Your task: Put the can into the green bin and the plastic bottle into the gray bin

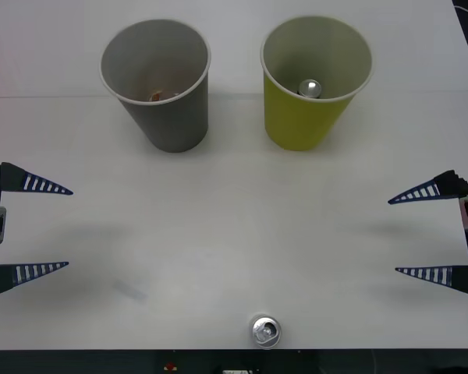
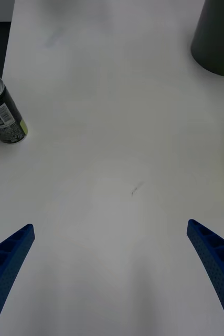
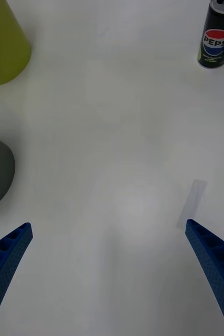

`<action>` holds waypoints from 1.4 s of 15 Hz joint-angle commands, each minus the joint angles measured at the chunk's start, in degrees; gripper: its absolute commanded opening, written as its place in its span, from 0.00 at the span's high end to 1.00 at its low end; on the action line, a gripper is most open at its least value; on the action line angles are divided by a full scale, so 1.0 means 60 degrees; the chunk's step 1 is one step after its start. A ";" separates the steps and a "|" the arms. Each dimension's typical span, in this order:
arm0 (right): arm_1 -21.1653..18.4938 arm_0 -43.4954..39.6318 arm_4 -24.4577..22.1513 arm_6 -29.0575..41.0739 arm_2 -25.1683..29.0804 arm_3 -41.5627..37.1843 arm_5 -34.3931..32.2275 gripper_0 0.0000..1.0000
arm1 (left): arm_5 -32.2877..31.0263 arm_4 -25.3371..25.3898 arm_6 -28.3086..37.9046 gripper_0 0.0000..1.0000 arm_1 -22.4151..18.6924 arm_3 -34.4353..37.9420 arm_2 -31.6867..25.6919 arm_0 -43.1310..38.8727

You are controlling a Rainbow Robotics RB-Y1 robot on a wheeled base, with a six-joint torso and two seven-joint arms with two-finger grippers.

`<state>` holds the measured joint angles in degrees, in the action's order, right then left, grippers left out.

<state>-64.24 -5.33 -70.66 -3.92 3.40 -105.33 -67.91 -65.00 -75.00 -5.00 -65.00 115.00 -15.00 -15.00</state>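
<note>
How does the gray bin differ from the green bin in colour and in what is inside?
The gray bin is gray; the green bin is yellow-green. The gray bin holds something small and orange-brown at its bottom, too small to identify; the green bin holds a round silver object. Both are upright tapered cups with white rims, standing side by side and apart.

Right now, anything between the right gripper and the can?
No. In the right wrist view only bare white table lies between the open right gripper and the can.

— What finishes do you see?
— I see a can point(image 3: 217, 38) with a glossy dark side and shiny metal top; matt papery green bin point(image 1: 315, 78) and gray bin point(image 1: 159, 81); smooth white table point(image 1: 234, 234).
</note>
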 commanded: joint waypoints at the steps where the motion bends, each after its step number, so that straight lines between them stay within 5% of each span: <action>1: 0.0014 0.0786 0.0673 -0.1045 -0.1212 0.1119 -0.0005 0.00 | 0.0000 0.0000 0.0000 0.00 0.0000 0.0000 0.0000 0.0000; 5: 0.0233 0.1782 0.1699 -0.2481 -0.2867 0.2511 -0.0108 0.00 | 0.0000 0.0000 0.0000 0.00 0.0000 0.0000 0.0000 0.0000; 15: 0.1581 0.3232 0.2431 -0.4619 -0.4903 0.5045 -0.1162 0.00 | 0.0000 0.0000 0.0000 0.00 0.0000 0.0000 0.0000 0.0000; 21: 0.3061 0.4184 0.2299 -0.5117 -0.5225 0.7638 -0.3477 0.00 | 0.0000 0.0000 0.0000 0.00 0.0000 0.0000 0.0000 0.0000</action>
<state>-46.78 19.34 -56.69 -34.28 -27.73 -60.71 -88.09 -65.00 -75.00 -5.00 -65.00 115.00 -15.00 -15.00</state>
